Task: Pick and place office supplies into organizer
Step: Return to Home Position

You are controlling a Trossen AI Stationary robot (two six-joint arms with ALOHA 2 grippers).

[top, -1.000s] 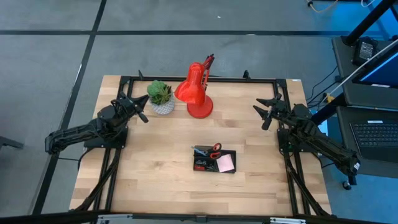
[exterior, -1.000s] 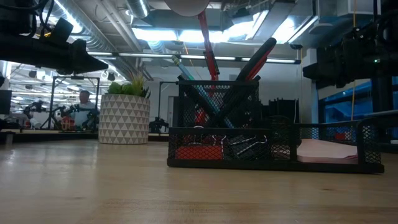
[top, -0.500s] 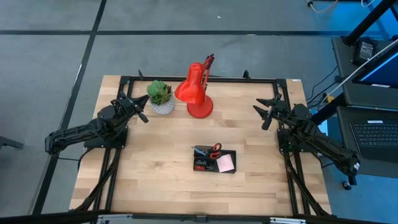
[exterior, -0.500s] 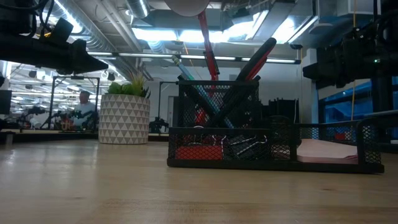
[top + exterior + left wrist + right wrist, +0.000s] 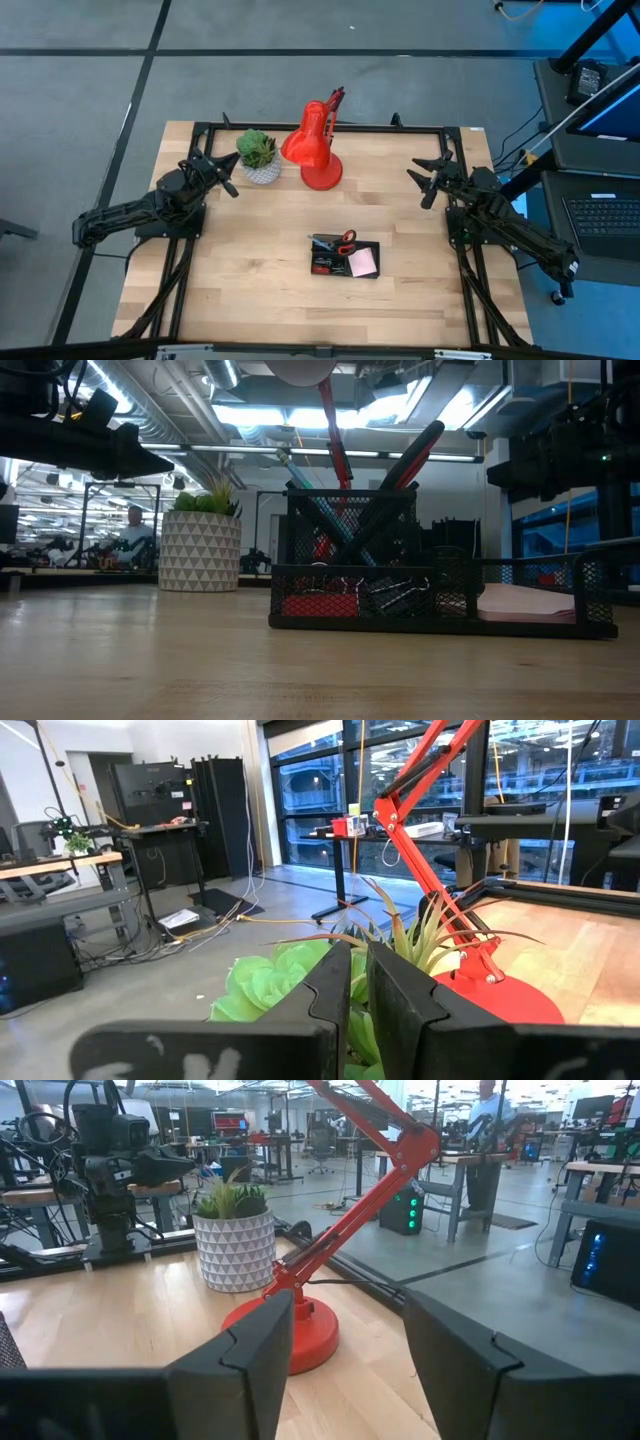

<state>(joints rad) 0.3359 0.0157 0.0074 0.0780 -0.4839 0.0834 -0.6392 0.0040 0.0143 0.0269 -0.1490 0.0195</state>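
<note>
The black mesh organizer [image 5: 345, 258] stands on the table's middle, a little toward the near edge. In it are red-handled scissors [image 5: 345, 238], pens [image 5: 400, 460] leaning in its tall cup, a red block [image 5: 318, 604], black clips [image 5: 395, 596] and a pink sticky-note pad [image 5: 363, 262]. My left gripper [image 5: 228, 172] hovers shut at the far left, next to the potted plant, holding nothing. My right gripper [image 5: 425, 183] hovers open at the far right, with nothing between its fingers.
A red desk lamp [image 5: 318, 150] and a small green potted plant [image 5: 259, 155] stand at the table's far edge between the two arms. A black metal frame [image 5: 330, 128] runs along the far edge. Bare wood lies left, right and in front of the organizer.
</note>
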